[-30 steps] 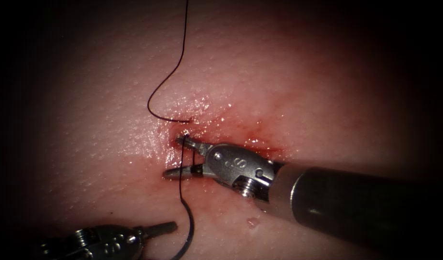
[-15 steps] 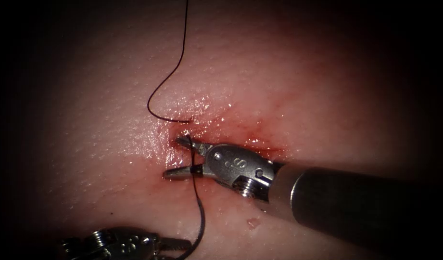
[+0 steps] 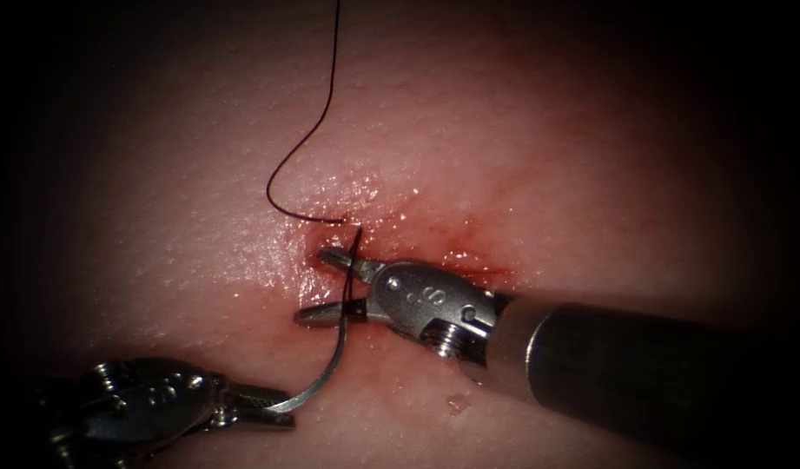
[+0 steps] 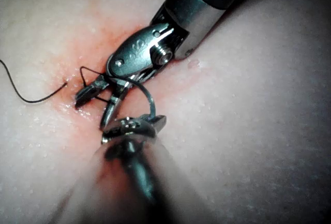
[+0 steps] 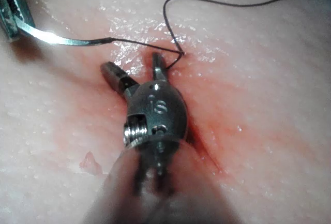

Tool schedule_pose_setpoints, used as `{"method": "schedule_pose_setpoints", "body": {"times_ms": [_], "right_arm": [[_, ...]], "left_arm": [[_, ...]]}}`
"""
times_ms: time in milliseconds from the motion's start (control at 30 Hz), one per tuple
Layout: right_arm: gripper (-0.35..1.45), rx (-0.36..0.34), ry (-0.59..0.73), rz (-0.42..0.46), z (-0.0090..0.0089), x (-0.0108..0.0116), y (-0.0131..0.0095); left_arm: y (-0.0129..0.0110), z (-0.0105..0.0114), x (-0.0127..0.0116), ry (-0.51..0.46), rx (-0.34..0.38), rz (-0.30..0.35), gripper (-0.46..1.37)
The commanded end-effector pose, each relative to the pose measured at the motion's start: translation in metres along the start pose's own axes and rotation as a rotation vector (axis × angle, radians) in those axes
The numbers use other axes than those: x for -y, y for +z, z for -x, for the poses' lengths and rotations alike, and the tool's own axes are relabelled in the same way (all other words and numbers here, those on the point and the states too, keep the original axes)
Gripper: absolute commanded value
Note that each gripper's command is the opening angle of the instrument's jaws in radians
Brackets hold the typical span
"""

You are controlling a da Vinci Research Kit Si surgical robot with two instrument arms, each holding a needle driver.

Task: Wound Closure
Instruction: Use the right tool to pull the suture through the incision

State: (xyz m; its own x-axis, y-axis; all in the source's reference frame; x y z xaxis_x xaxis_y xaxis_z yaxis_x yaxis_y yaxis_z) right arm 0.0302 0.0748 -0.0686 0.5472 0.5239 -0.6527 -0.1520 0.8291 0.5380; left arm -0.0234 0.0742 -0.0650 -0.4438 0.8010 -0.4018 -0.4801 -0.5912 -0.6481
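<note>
Pale pink tissue [image 3: 521,130] as the working surface, glistening and stained with red fluid [image 3: 434,239] around the cut [image 3: 469,265]. Left tool [image 3: 274,412] at lower left of the endoscope view, jaws pressed together on the needle [image 3: 330,365] near one end of its curve; seen from behind in the left wrist view [image 4: 150,123], with the needle arching up from it. Right tool [image 3: 317,282] entering from the right, jaws spread wide against the tissue at the left end of the cut, holding nothing; needle's far end passing over the two open jaws, held clear above them. Thread [image 3: 317,130] running from the wet spot just above the jaws in a loop to the left, then up out of the top edge. Right wrist view adds what the endoscope hides: bright needle body [image 5: 62,39] thinning into dark thread [image 5: 232,1] in the open beyond the lower jaw's tip, the thread then running on to the tissue beside the upper jaw of the right tool [image 5: 135,69]. Count: two tools, one needle, one strand of thread, one cut.
</note>
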Motion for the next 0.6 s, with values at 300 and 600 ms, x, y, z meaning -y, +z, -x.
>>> {"method": "schedule_pose_setpoints", "body": {"times_ms": [300,600], "right_arm": [[1.44,-0.032,0.000,-0.022,-0.0008,0.0015,-0.0011],[1.44,-0.083,-0.006,-0.062,0.0000,0.0046,-0.0038]], "left_arm": [[-0.0053,-0.0014,0.0011,0.017,-0.082,-0.056,-0.35],[-0.0084,-0.0030,0.0022,0.052,-0.140,-0.082,-0.35]]}}
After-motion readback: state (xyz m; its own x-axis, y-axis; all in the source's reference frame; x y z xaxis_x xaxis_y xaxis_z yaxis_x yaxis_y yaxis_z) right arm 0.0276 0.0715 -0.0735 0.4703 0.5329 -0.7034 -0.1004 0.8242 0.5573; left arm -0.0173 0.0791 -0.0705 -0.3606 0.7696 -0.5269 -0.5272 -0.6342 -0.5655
